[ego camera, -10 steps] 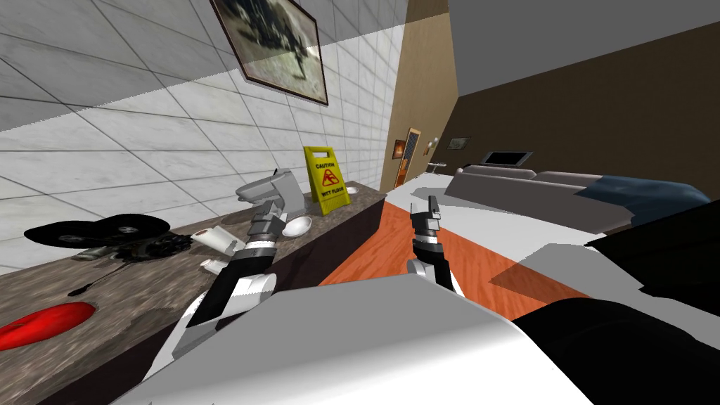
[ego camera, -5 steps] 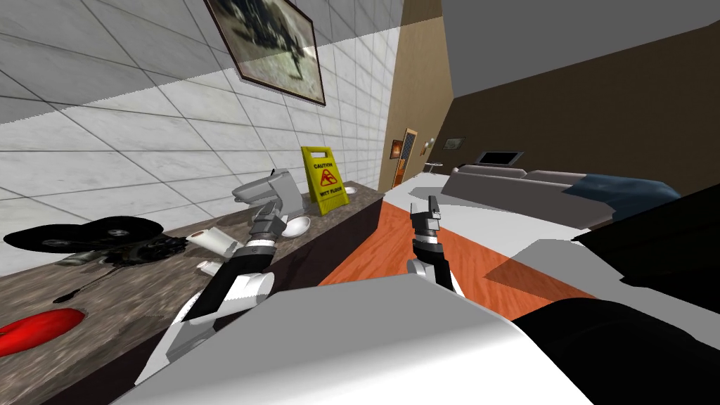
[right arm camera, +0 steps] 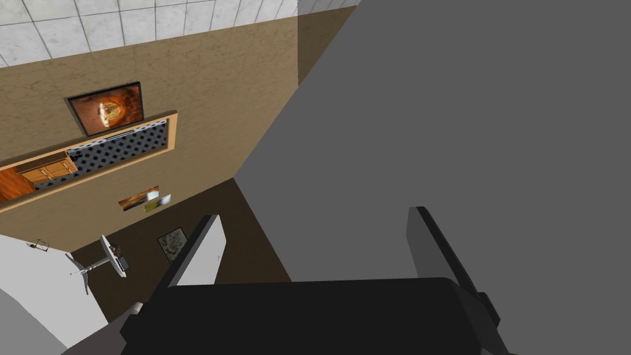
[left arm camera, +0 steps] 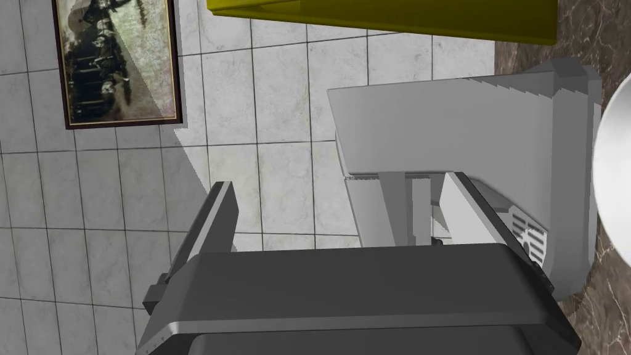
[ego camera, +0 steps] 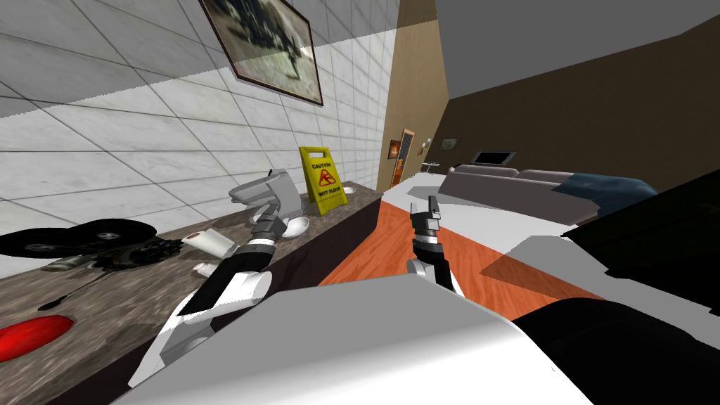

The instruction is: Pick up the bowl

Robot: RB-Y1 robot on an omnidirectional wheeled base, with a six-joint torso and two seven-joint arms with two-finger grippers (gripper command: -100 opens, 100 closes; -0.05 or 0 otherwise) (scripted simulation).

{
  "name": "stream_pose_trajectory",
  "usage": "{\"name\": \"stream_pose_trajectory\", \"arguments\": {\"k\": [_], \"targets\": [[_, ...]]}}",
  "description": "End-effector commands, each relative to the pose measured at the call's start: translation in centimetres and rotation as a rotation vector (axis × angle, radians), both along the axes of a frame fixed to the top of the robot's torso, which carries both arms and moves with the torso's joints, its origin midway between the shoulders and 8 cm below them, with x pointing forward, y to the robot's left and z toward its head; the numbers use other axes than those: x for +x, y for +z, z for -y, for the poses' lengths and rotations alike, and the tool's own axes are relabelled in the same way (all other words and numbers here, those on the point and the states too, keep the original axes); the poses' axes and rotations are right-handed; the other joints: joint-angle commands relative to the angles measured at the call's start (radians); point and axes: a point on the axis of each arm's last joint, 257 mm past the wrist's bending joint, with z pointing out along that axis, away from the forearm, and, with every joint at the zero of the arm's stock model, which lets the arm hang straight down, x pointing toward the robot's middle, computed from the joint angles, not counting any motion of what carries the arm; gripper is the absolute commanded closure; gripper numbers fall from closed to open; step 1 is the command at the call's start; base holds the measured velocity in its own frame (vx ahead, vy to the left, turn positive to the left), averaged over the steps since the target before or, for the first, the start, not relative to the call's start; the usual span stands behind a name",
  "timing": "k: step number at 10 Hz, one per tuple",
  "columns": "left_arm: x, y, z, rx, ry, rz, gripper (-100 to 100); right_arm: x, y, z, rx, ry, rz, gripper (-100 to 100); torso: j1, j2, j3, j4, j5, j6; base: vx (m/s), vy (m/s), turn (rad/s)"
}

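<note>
Left tool [ego camera: 268,213] hangs over the marbled bench [ego camera: 126,316], close to the tiled wall [ego camera: 140,140]. Its fingers [left arm camera: 212,222] stand apart with nothing between them. Past the gap are the wall and the body of a grey machine [left arm camera: 462,123].

Bowl [ego camera: 297,226]: white, shallow, upright on the bench. It sits at the foot of the grey machine, between the machine and the bench's front edge. A yellow wet-floor sign [ego camera: 322,179] stands just beyond it on the same bench.

In the head view the bowl lies just beside the left tool, on the side toward the sign. In the left wrist view a curve of the bowl's rim [left arm camera: 613,179] lies outside the fingers, past the finger nearest the machine's base and apart from it. The tool points at the machine, not at the bowl.

Also on the bench, back along the left arm and well apart from the bowl:
- a white roll [ego camera: 211,241]
- black clutter [ego camera: 84,235]
- a red thing [ego camera: 28,337]

A framed picture [ego camera: 267,42] hangs on the wall above.

Right tool [ego camera: 427,209] is raised over the orange floor [ego camera: 380,253], off the bench, with its fingers apart and holding nothing.
</note>
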Motion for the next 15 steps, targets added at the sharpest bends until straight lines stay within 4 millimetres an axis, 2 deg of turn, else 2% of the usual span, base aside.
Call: {"name": "stream_pose_trajectory", "arguments": {"k": [1,15], "targets": [[0.1,-0.5,-0.1,-0.013,0.001,-0.034,-100,0.0,0.0,0.0,0.000,0.000,0.000,0,0.000,0.000,0.000,0.000,0.000,0.000,-0.011,0.005,-0.079],[0.0,-7.2,-1.2,-0.090,0.027,-0.344,-100,0.0,0.0,0.0,0.000,0.000,0.000,0,0.000,-0.001,-0.001,0.000,0.000,0.000,0.000,0.005,-0.034]]}}
